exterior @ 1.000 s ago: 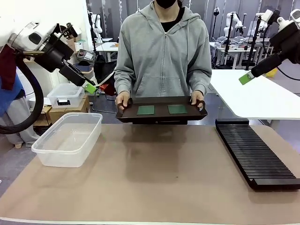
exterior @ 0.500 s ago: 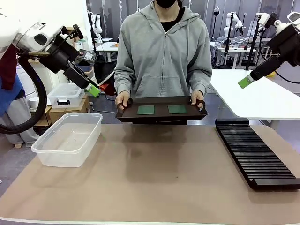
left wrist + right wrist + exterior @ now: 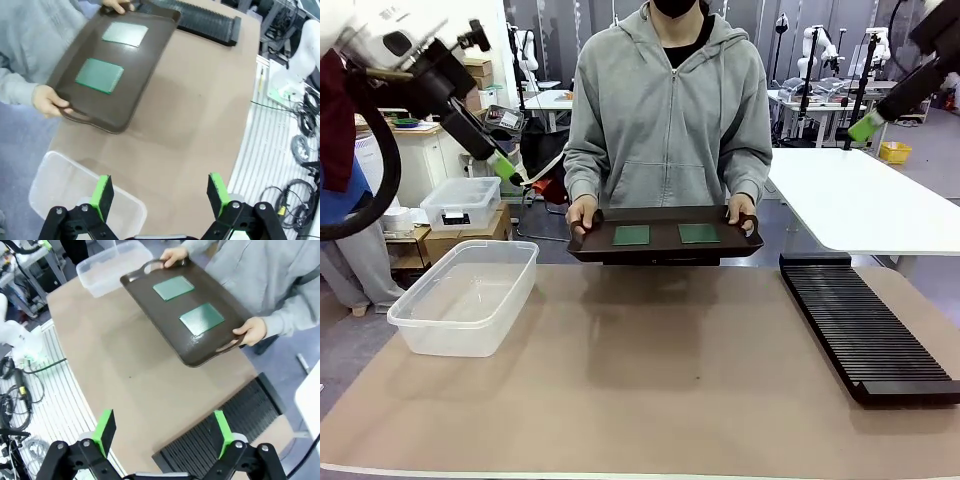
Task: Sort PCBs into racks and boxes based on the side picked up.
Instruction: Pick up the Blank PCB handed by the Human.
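Observation:
Two green PCBs (image 3: 631, 235) (image 3: 699, 233) lie flat on a dark brown tray (image 3: 665, 252) that a person holds by both handles above the table's far edge. In the left wrist view the PCBs (image 3: 99, 75) (image 3: 125, 34) lie far ahead of my left gripper (image 3: 160, 189), which is open and holds nothing. My right gripper (image 3: 162, 432) is open too, high above the table, with the PCBs (image 3: 173, 288) (image 3: 202, 319) well beyond it. From the front, my left gripper (image 3: 505, 166) hangs high at the left and my right gripper (image 3: 866, 126) high at the right. The black rack (image 3: 865, 330) lies at the right, and the clear box (image 3: 470, 295) stands at the left.
A smaller clear box with a white lid (image 3: 460, 203) stands on cartons behind the left table corner. A white table (image 3: 860, 205) stands behind the rack. Bare brown tabletop (image 3: 660, 380) stretches between box and rack. Cables (image 3: 295, 150) lie on the white slatted frame beside the table.
Both arms have risen: the left gripper went up and slightly left, the right gripper up and to the right. The person's tray has stayed where it was.

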Robot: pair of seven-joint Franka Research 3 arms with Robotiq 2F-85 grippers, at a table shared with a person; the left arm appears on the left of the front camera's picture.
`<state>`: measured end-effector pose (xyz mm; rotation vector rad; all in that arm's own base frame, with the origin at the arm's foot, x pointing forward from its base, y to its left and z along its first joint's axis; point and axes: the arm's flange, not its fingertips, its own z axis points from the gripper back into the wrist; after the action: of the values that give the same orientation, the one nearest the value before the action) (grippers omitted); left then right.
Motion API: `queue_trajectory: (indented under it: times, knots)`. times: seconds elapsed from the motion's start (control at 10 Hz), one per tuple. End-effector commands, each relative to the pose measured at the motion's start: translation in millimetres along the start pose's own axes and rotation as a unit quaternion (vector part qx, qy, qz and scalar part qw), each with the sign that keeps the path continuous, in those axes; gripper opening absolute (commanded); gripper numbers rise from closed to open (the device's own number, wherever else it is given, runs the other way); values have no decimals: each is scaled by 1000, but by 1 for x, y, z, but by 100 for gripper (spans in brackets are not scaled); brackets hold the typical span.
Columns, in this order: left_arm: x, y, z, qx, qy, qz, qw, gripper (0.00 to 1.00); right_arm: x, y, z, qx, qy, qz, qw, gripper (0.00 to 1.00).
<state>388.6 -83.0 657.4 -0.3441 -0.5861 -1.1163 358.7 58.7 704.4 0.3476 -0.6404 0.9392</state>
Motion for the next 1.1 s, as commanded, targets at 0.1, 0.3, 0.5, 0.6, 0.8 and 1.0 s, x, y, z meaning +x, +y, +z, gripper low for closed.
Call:
queue_trajectory:
  times: [0.1,0.3,0.5,0.6,0.8,1.0]
  knots:
    - [-22,10,19,42,-54,-5,998,100,-21,-31,26,-1,-34,26,999,100]
    - [-45,18,28,51,-86,-5,995,100,-44,-45,37,-1,-81,54,995,100]
    - [-64,25,34,55,-101,-1,993,100,-58,-50,43,1,-90,66,994,100]
    - [-70,27,37,58,-106,-4,993,100,-62,-51,46,-4,-88,68,994,100]
    - [-75,26,44,65,-105,-11,992,100,-67,-52,50,-10,-94,71,993,100]
    - [-75,24,47,73,-102,-9,992,100,-65,-51,50,-18,-98,71,993,100]
